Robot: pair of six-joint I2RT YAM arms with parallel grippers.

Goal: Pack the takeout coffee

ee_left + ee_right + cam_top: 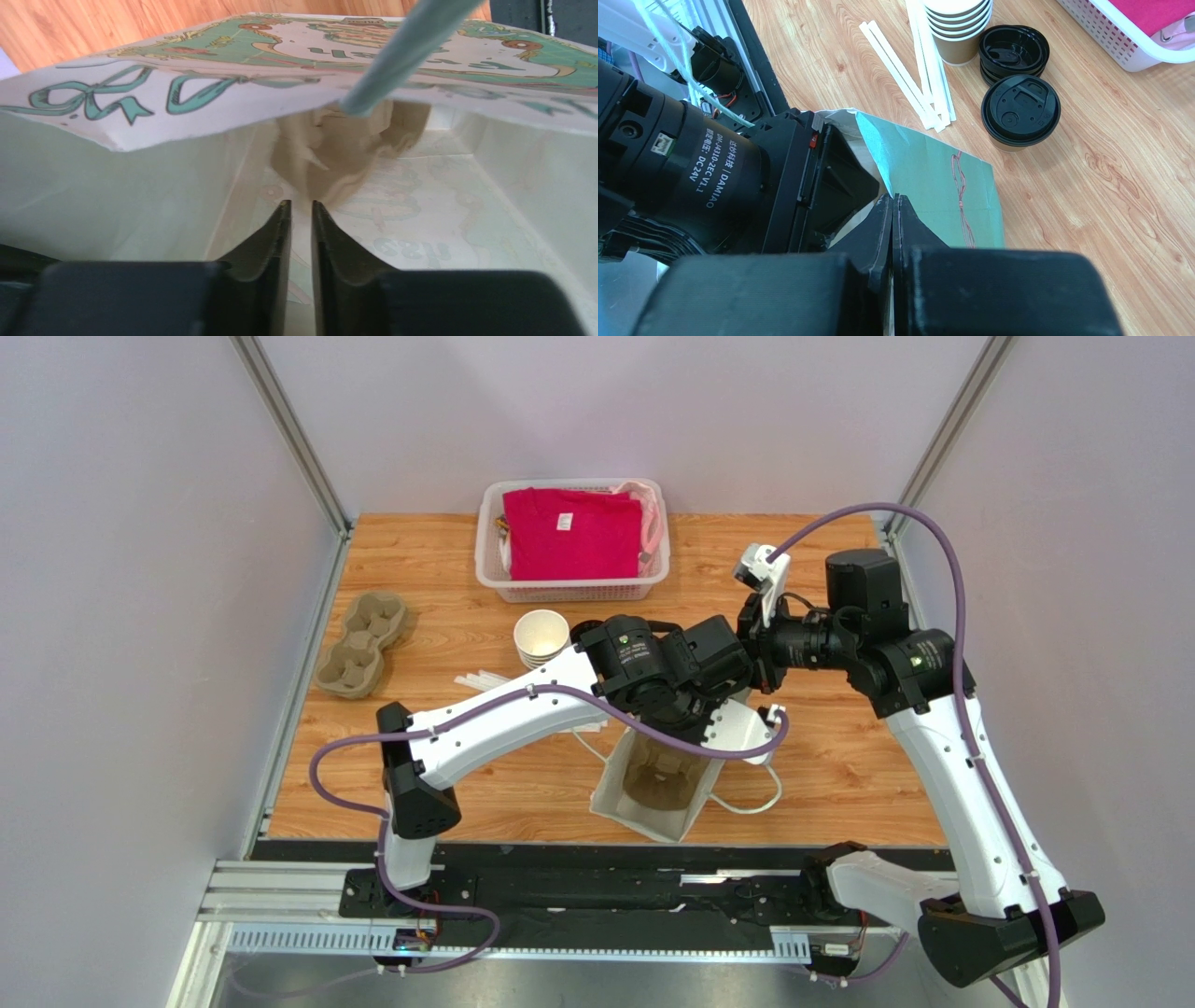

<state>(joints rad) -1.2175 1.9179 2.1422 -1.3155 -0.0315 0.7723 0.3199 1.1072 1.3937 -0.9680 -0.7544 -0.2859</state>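
Note:
The takeout coffee (1020,112), a tan cup under a black lid, stands on the table in the right wrist view, beside the bag and apart from both grippers. The white and teal paper bag (648,809) stands open near the front edge. My right gripper (893,199) is shut on the bag's upper edge (878,150). My left gripper (302,204) reaches inside the bag, jaws almost together with nothing between them. A tan pulp piece (330,157) lies deeper in the bag. In the top view my left arm hides the coffee.
A pile of spare black lids (1013,49) and a stack of paper cups (959,24) stand to the left of the coffee, with paper-wrapped straws (906,70) alongside. Pulp cup carriers (362,640) lie at the left. A white basket (491,560) with pink cloth stands at the back.

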